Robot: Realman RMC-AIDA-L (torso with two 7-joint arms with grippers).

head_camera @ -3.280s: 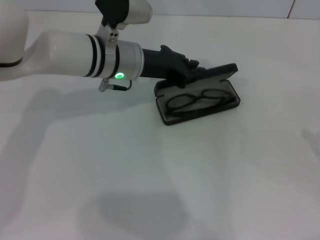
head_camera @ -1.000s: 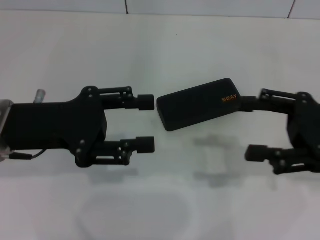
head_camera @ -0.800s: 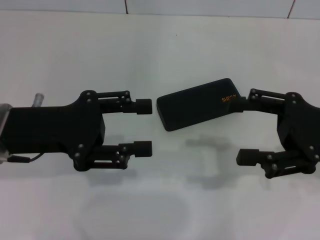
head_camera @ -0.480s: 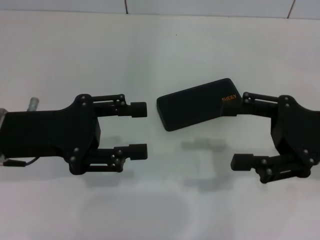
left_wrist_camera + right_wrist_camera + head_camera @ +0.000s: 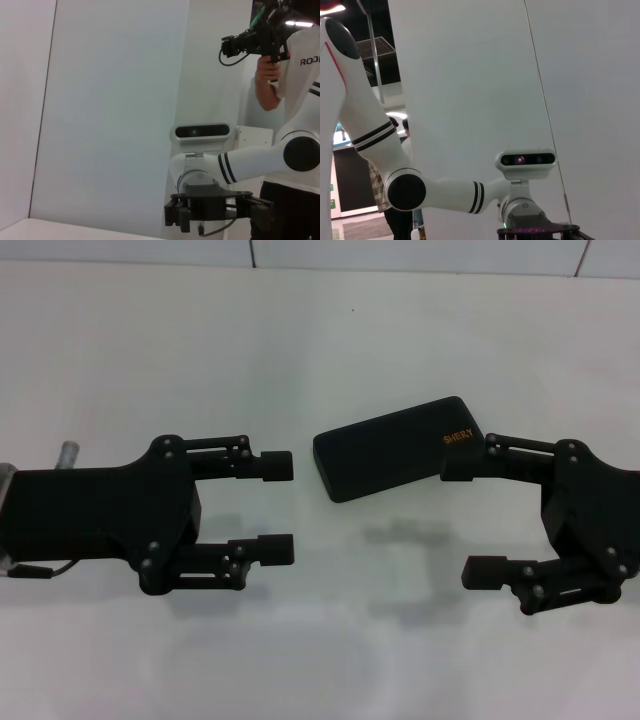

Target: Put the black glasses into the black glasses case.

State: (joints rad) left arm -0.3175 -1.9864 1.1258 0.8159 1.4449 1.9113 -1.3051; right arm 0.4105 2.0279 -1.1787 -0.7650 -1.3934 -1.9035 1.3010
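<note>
The black glasses case (image 5: 397, 447) lies shut on the white table, its lid down with small orange lettering near its right end. The black glasses are hidden from view. My left gripper (image 5: 277, 509) is open and empty, left of the case and a little nearer the front, its fingertips (image 5: 276, 467) apart from the case. My right gripper (image 5: 473, 517) is open and empty on the right; its upper fingertip (image 5: 458, 467) is at the case's right end. The left wrist view shows the right gripper (image 5: 220, 210) far off; the right wrist view shows the left arm (image 5: 520, 210).
The white table (image 5: 320, 350) extends all around the case. A white wall with a tile seam runs along the back edge. A person holding a camera (image 5: 250, 40) stands behind the robot in the left wrist view.
The case, open with the glasses inside earlier, is now shut. In the last second the left gripper stayed almost still and the right gripper moved left toward the case's right end.
</note>
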